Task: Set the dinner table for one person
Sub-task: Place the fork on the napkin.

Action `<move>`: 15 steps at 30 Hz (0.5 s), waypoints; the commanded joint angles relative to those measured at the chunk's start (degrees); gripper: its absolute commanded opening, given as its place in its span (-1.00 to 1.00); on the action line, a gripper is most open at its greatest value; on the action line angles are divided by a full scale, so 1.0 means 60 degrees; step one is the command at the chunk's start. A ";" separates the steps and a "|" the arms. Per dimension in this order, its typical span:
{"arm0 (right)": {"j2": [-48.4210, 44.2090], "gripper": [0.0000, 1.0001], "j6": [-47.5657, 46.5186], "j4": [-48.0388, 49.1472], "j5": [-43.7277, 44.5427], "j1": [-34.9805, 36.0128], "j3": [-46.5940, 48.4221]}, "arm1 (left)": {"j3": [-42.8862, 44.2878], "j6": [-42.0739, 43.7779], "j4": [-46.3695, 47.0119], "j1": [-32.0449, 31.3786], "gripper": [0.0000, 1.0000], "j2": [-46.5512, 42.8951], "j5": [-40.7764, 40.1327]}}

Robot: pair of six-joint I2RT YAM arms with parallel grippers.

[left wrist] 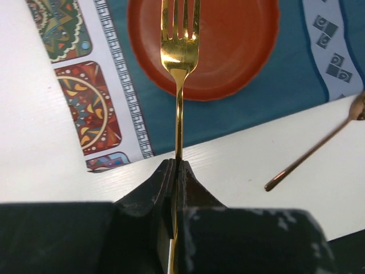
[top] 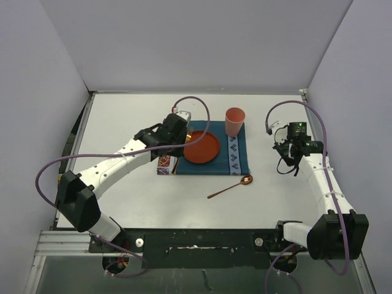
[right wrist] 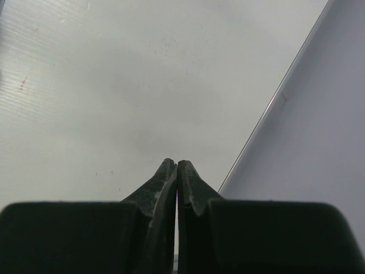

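The white dinner table holds a teal placemat with patterned ends. A red plate lies on the mat and a pink cup stands at its far right corner. A copper spoon lies on the table just in front of the mat. My left gripper is shut on the handle of a gold fork, whose tines hang over the red plate. My right gripper is shut with nothing in it, over bare table at the right.
The placemat's patterned left end lies under and left of the fork. The spoon slants at the right of the left wrist view. The enclosure's wall stands close to the right gripper. My left arm stretches across the table's left half.
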 commanded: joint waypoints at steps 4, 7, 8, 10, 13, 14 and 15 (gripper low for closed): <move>0.0122 -1.00 0.0074 0.0361 -0.0309 -0.0035 0.0301 | 0.0373 -0.0141 0.0278 0.1163 -1.00 0.0747 0.0458; 0.0082 -1.00 -0.0027 0.0362 -0.0324 -0.0028 0.0285 | 0.0331 -0.0249 0.0580 0.1341 -1.00 0.1509 0.0470; 0.0068 -1.00 -0.0085 0.0390 -0.0290 -0.0028 0.0246 | 0.0277 -0.0281 0.0724 0.1429 -1.00 0.1718 0.0479; 0.0055 -1.00 -0.0170 0.0443 -0.0253 -0.0040 0.0178 | 0.0257 -0.0364 0.0981 0.1584 -1.00 0.2178 0.0505; 0.0076 -1.00 -0.0292 0.0499 -0.0183 -0.0039 0.0070 | 0.0447 -0.0398 0.1219 0.1727 -1.00 0.2767 0.0451; 0.0089 -1.00 -0.0325 0.0524 -0.0158 -0.0040 0.0037 | 0.0558 -0.0395 0.1259 0.1777 -1.00 0.2936 0.0431; 0.0091 -1.00 -0.0360 0.0542 -0.0153 -0.0042 -0.0003 | 0.0687 -0.0367 0.1281 0.1838 -1.00 0.3092 0.0428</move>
